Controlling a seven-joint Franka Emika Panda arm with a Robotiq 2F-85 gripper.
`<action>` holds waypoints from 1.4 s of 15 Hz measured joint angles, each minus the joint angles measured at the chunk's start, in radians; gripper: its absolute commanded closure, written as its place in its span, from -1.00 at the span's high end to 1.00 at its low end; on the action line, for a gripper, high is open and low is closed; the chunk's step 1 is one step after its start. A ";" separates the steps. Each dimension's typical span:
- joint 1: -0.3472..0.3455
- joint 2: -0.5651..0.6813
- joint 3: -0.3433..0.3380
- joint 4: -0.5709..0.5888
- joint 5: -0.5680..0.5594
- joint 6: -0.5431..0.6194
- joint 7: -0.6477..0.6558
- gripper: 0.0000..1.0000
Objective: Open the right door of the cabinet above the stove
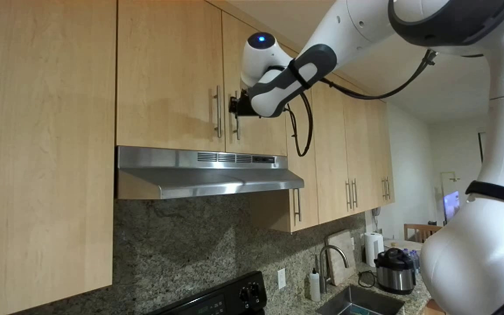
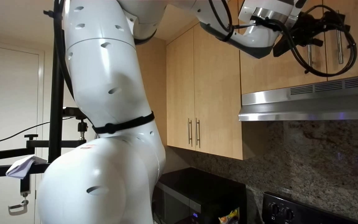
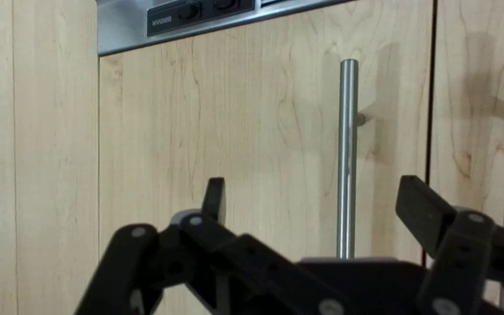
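Observation:
The cabinet above the stove is closed. Its right door (image 1: 264, 136) is a flat maple panel with a vertical metal bar handle (image 1: 237, 127) near its left edge. In the wrist view, which stands upside down, the right door (image 3: 243, 122) fills the middle and its handle (image 3: 347, 166) runs down the picture. My gripper (image 3: 315, 197) is open, with one finger on each side of this handle and apart from it. In an exterior view the gripper (image 1: 234, 106) is at the handle's middle. The arm hides much of the door. The stove (image 1: 212, 304) shows only its black back panel.
The twin left door (image 1: 169, 78) and its handle (image 1: 218, 111) are close beside the gripper. The steel range hood (image 1: 208, 175) is just below the cabinet. Longer maple cabinets (image 1: 330, 153) continue to the right. A black cable loop (image 2: 322, 74) hangs from the wrist.

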 measured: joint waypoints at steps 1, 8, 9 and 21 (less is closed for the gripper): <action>-0.001 0.013 0.011 0.014 -0.023 0.002 0.012 1.00; 0.003 0.025 0.013 0.026 -0.028 0.001 0.019 1.00; 0.003 0.027 0.014 0.026 -0.028 0.001 0.019 1.00; 0.004 0.185 0.029 0.170 -0.104 -0.025 0.033 1.00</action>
